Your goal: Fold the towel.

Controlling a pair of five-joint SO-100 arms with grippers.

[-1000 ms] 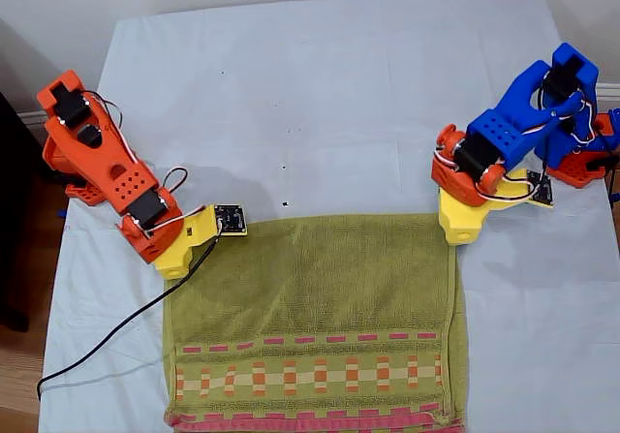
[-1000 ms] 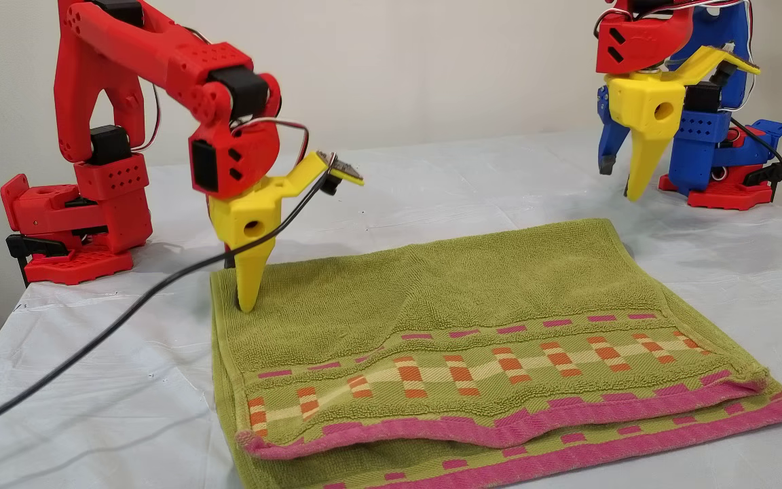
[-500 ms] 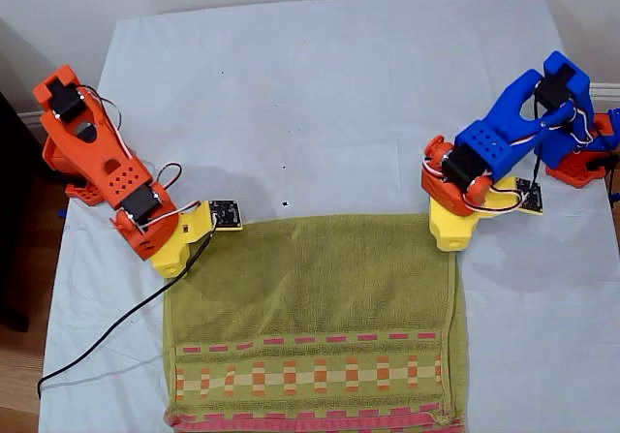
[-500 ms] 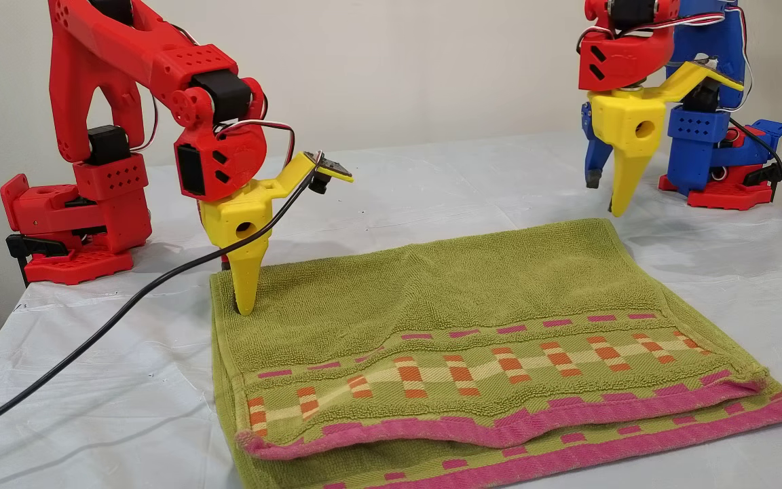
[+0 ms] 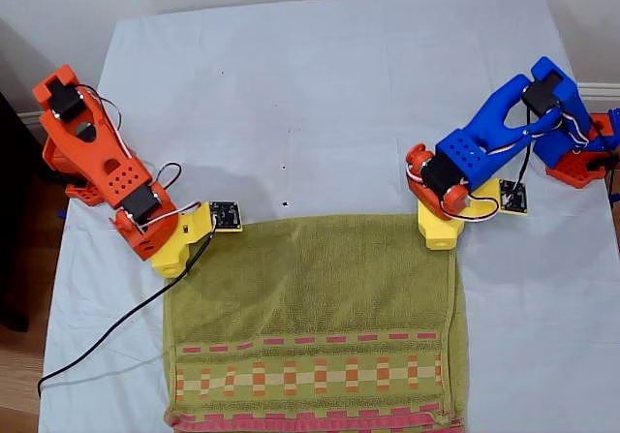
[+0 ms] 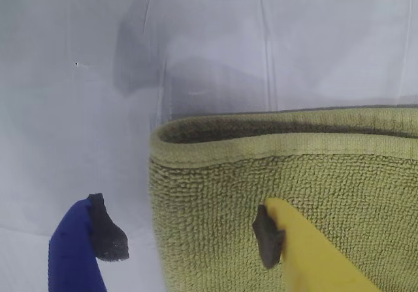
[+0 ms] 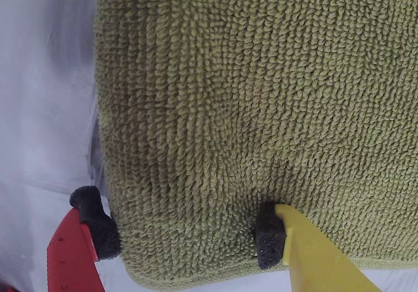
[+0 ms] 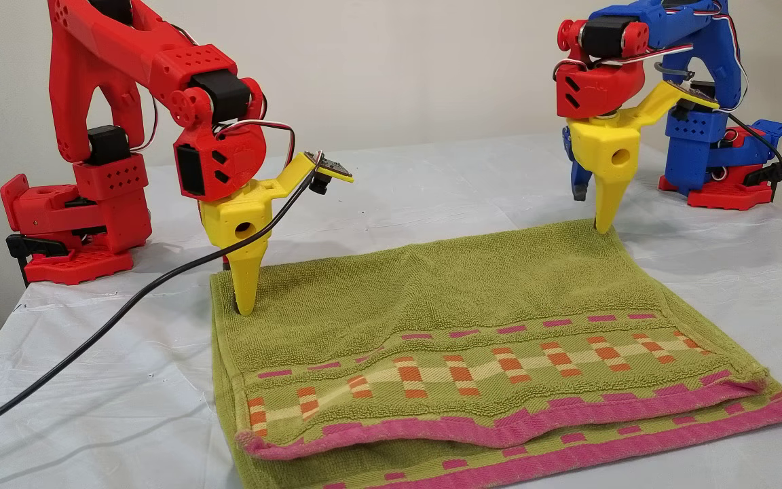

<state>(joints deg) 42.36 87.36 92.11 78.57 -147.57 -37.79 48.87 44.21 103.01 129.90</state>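
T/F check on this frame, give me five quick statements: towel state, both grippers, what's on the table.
1. The towel is already folded once, with two pink-bordered ends stacked at the near edge in the other view. True.
2. My first gripper is shut on a towel corner. False: its fingers are apart, the yellow one over the terry, the blue one over the white sheet.
3. My second gripper straddles a towel corner, fingers open. True.
4. The towel hangs lifted between both arms. False: it lies flat on the sheet.
5. A black cable runs across the sheet from the red arm's gripper. True.
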